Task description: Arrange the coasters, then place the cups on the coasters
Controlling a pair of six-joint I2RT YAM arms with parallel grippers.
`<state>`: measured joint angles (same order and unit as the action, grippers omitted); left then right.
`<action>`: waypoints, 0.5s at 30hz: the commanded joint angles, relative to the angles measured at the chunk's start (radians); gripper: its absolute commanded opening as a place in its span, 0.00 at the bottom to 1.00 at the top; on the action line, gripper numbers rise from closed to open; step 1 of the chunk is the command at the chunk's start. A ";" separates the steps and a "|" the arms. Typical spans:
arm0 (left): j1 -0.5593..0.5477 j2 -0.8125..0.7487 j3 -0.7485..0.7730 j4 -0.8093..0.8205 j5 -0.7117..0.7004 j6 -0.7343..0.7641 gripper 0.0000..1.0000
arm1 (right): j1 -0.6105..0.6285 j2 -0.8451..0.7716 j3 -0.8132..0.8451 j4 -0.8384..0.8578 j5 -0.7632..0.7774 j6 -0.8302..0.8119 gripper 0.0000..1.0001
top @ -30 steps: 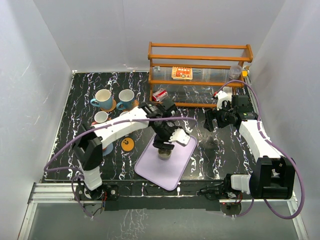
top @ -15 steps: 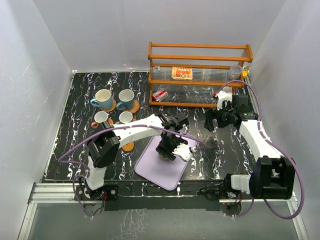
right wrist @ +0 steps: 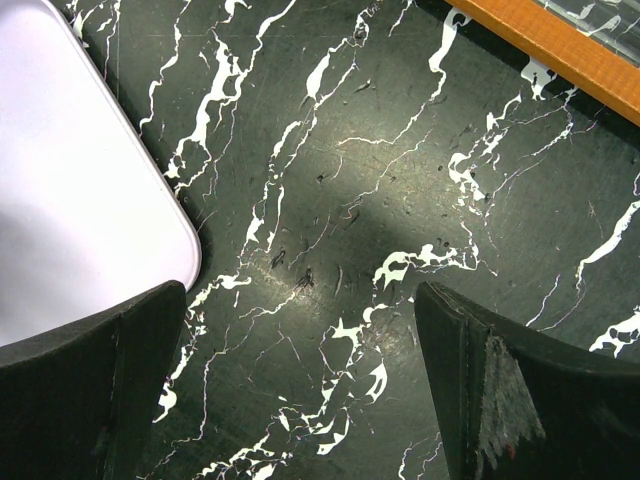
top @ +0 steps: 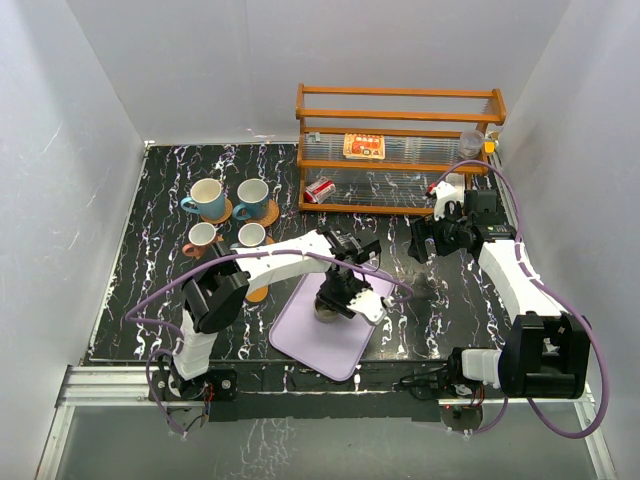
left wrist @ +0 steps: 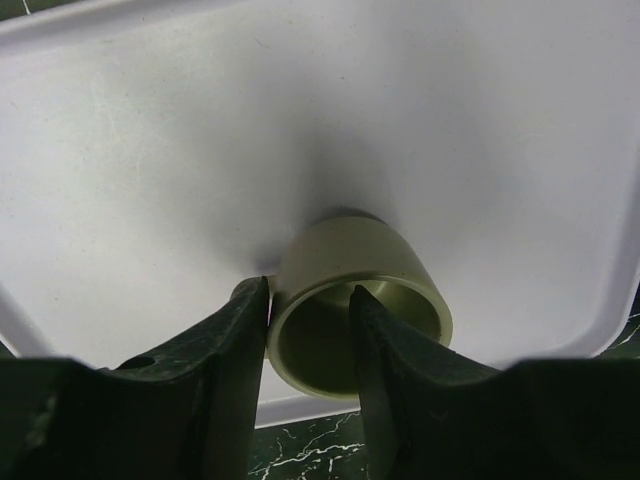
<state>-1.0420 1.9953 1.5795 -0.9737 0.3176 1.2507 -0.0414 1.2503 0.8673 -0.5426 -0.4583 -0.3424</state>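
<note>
The olive-grey cup [left wrist: 345, 245] stands upright on the lilac tray [left wrist: 150, 150], near the tray's middle. My left tool [left wrist: 310, 292] is down over it with its fingers astride the cup's wall: one finger touches the outside and the other reaches into the mouth. Whether they pinch the wall, I cannot tell. My right tool [right wrist: 300, 290] hangs over the bare bench [right wrist: 350, 180] just past the tray's right corner, its fingers spread wide and holding nothing. At the bench's far left, two blue-grey cups [top: 207, 197] sit on brown coasters [top: 268, 211], with two smaller cups [top: 250, 234] just in front. An orange coaster [top: 258, 293] shows beside the tray's left edge.
</note>
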 commanded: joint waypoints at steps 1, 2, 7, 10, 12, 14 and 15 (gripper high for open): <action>-0.005 0.000 0.033 -0.052 -0.027 -0.078 0.36 | -0.005 0.005 0.007 0.027 0.002 -0.015 0.98; -0.006 -0.002 0.031 -0.055 -0.038 -0.099 0.36 | -0.004 0.007 0.008 0.026 0.002 -0.014 0.98; -0.006 -0.037 -0.016 -0.048 -0.081 -0.196 0.38 | -0.005 0.011 0.008 0.027 0.001 -0.017 0.98; -0.003 -0.071 -0.063 -0.033 -0.113 -0.235 0.39 | -0.004 0.012 0.009 0.026 0.001 -0.016 0.98; 0.001 -0.094 -0.100 -0.020 -0.130 -0.258 0.40 | -0.005 0.013 0.009 0.024 0.001 -0.017 0.98; 0.008 -0.120 -0.127 -0.008 -0.140 -0.280 0.40 | -0.004 0.014 0.009 0.024 0.001 -0.017 0.98; 0.012 -0.131 -0.141 -0.002 -0.141 -0.290 0.40 | -0.004 0.015 0.008 0.025 0.001 -0.017 0.98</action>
<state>-1.0420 1.9636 1.4818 -0.9653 0.2077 1.0279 -0.0414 1.2644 0.8673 -0.5484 -0.4583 -0.3454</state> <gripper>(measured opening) 0.399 0.983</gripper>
